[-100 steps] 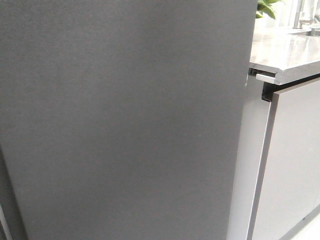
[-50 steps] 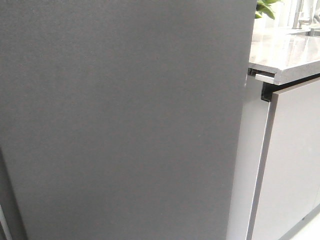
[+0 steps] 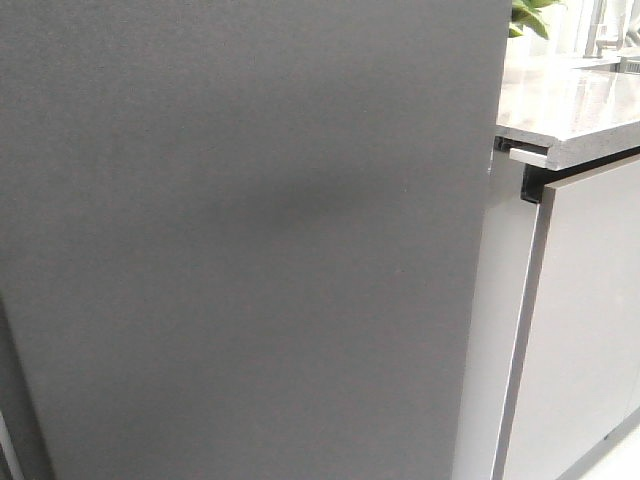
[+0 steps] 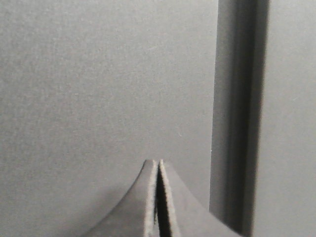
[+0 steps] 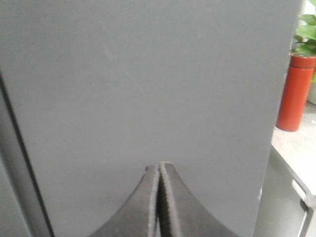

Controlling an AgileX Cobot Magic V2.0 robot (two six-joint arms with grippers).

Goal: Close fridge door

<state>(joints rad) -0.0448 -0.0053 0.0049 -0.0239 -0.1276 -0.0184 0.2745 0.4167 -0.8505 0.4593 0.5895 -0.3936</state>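
Note:
The fridge door (image 3: 240, 240) is a large matte dark-grey panel that fills most of the front view; a faint dark shadow lies on it near the middle. No gripper shows in the front view. In the left wrist view my left gripper (image 4: 158, 163) is shut and empty, its tips close to the dark door (image 4: 98, 89), beside a vertical dark gap (image 4: 237, 113). In the right wrist view my right gripper (image 5: 159, 167) is shut and empty, its tips close to the door (image 5: 148, 79).
A speckled stone countertop (image 3: 575, 110) juts out at the right above pale-grey cabinet panels (image 3: 590, 320). A green plant (image 3: 530, 15) stands at the back. A red bottle (image 5: 295, 91) stands on the counter in the right wrist view.
A faint shadow has appeared on the door's middle. The countertop edge sits slightly further left in the view than before.

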